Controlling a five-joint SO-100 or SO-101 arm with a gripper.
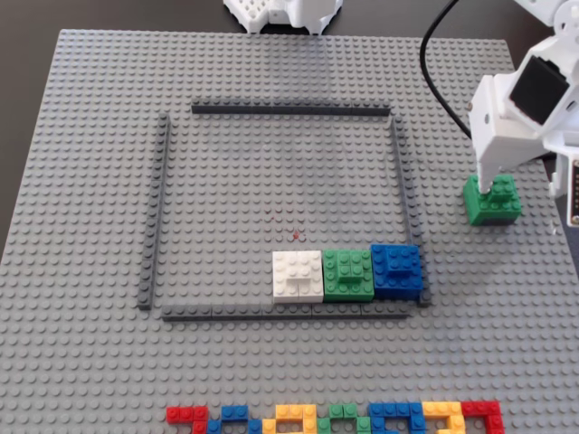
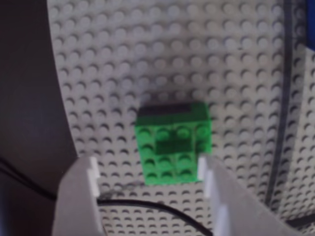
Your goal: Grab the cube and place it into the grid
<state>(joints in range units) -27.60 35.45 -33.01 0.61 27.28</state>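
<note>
Room is tight at the plate's (image 1: 109, 380) right edge, where the cube (image 1: 494, 201) sits at about 3 o'clock from the grid (image 1: 158, 208), outside its right strip. The gripper (image 1: 493, 185) hangs over it, jaws spread; in the wrist view the fingers (image 2: 209, 172) flank the cube's (image 2: 173, 142) near side, contact unclear. Inside the grid, white (image 1: 298, 276), green (image 1: 348, 274) and blue (image 1: 396, 270) cubes fill the 5 o'clock corner; the remainder is bare studs. Coloured bricks (image 1: 335, 419) line the 6 o'clock edge.
</note>
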